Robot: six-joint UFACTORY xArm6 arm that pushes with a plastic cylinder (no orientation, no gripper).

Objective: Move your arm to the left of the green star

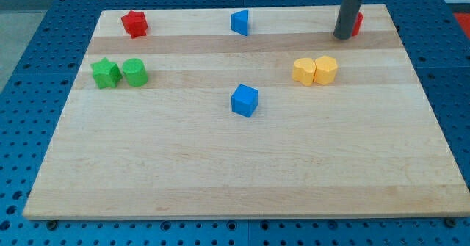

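The green star (106, 73) lies near the left edge of the wooden board (242, 172), touching a green round block (135, 72) on its right. My tip (342, 36) rests on the board at the view's top right, far to the right of the green star. It stands right next to a red block (358, 23) that the rod mostly hides.
A red star-like block (134, 23) lies at the top left. A blue triangular block (240, 21) lies at top centre. A blue cube (244, 100) lies mid-board. Two yellow blocks (315, 70) touch each other right of centre.
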